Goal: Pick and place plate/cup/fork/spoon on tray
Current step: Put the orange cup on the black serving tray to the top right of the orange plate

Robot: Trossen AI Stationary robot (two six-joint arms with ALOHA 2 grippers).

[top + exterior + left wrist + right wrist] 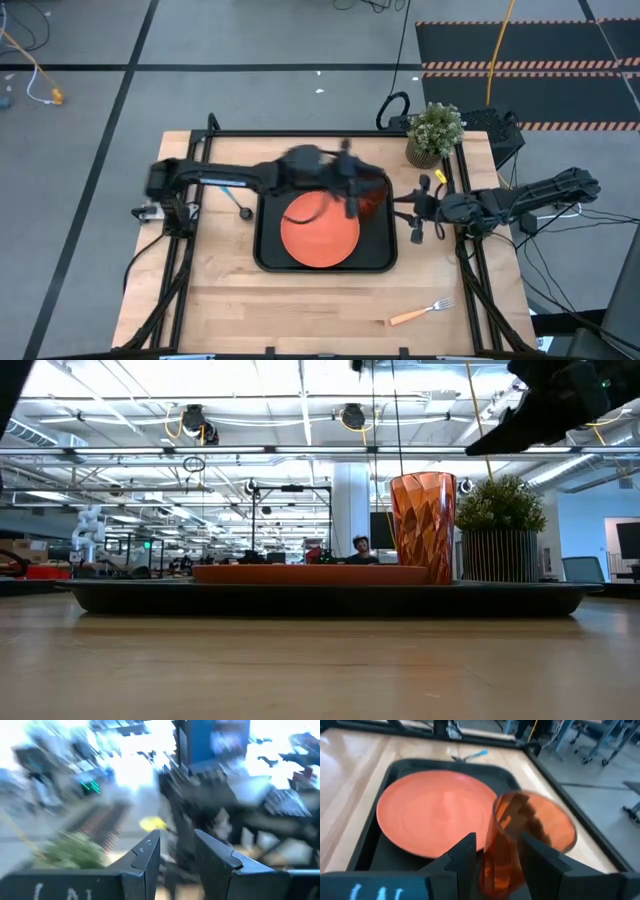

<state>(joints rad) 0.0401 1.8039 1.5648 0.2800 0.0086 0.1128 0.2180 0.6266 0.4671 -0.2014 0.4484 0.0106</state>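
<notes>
1. Table: wooden, bearing all items.
2. Tray: black, at the table's centre.
3. Plate: orange, flat in the tray.
4. Plant: potted, near the far right corner.
5. Cup: upright in the tray, beside the plate.
6. Left gripper: raised above the tray, fingers slightly apart, holding nothing.
7. Right gripper: just off the tray's right edge, fingers apart, facing the cup.
8. Fork: near the table's front right.
9. Spoon: on the table beyond the tray's left edge.
</notes>
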